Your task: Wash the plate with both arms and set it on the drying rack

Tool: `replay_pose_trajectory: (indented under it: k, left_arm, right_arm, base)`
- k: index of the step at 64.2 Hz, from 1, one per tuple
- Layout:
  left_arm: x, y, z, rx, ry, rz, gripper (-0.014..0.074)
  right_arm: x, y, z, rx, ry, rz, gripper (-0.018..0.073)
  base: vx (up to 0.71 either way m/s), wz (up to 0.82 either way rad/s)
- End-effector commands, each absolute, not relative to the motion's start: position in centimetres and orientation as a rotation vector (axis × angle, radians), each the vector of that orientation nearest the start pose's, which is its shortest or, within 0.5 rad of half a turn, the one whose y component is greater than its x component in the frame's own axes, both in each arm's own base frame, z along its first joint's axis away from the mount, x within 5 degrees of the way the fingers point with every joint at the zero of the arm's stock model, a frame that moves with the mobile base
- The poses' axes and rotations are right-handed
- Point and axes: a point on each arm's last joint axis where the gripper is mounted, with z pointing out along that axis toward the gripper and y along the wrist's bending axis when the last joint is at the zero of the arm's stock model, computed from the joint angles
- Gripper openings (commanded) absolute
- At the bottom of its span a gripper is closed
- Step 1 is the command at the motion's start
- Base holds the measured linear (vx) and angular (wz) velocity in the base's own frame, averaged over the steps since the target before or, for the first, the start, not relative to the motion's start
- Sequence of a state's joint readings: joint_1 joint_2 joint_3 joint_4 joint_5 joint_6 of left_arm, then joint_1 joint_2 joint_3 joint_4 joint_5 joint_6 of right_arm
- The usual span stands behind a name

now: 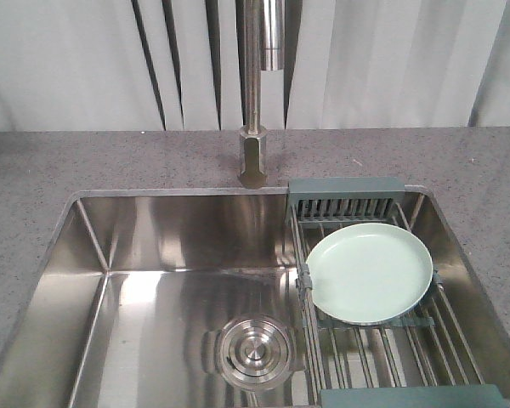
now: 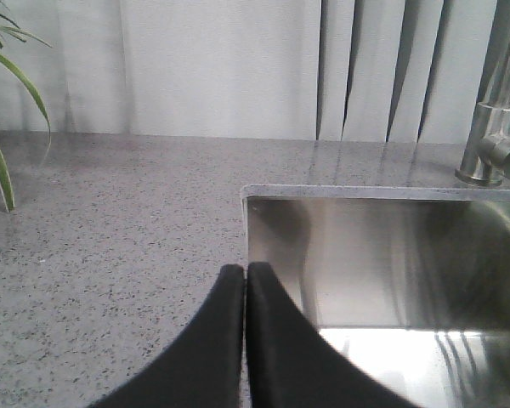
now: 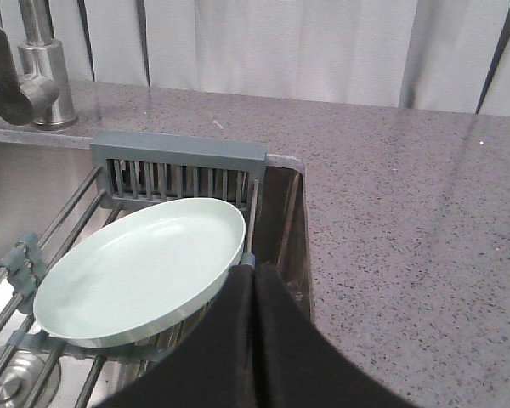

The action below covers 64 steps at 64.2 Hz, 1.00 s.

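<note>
Two closed grippers, one plate racked

Both grippers sit pressed shut and empty: right gripper (image 3: 253,274) held back from the plate (image 1: 370,272), left gripper (image 2: 244,272) over the sink's (image 1: 153,234) left rim. Plate lies flat on the drying rack (image 1: 348,200) at the sink's right end. Placement looks complete; withdrawal apparently remains.

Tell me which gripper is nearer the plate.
Right. The right gripper, jaws shut, is held back from the plate. The left gripper, also shut, hangs by the sink's near-left corner, no plate in its view.
</note>
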<state>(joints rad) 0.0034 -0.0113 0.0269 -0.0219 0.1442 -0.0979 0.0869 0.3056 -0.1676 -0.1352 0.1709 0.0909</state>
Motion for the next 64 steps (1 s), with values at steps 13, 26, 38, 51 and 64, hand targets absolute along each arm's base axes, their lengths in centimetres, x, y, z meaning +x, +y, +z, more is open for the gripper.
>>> replay_pose_trajectory:
  k: [13, 26, 38, 51, 64]
  left_arm:
    - [5.6, 0.0, 19.5, -0.108, 1.559, -0.107, -0.0005]
    - [5.6, 0.0, 19.5, -0.108, 1.559, -0.107, -0.0005]
    - [5.6, 0.0, 19.5, -0.107, 1.559, -0.106, -0.0005]
    - [5.6, 0.0, 19.5, -0.107, 1.559, -0.106, -0.0005]
    - [5.6, 0.0, 19.5, -0.107, 1.559, -0.106, -0.0005]
  right_arm:
    - [7.0, 0.5, 23.2, -0.118, 1.64, -0.004, -0.001]
    - [5.8, 0.4, 19.9, -0.063, 1.562, 0.06, -0.001]
    - [5.6, 0.4, 19.5, -0.041, 1.55, 0.082, -0.001]
    - [5.6, 0.5, 19.8, -0.046, 1.516, 0.084, -0.001]
    - [5.6, 0.5, 19.7, -0.045, 1.523, 0.083, -0.001]
  base:
    - [0.0, 0.0]
    - [0.0, 0.0]
    - [0.0, 0.0]
    - [0.0, 0.0]
    - [0.0, 0.0]
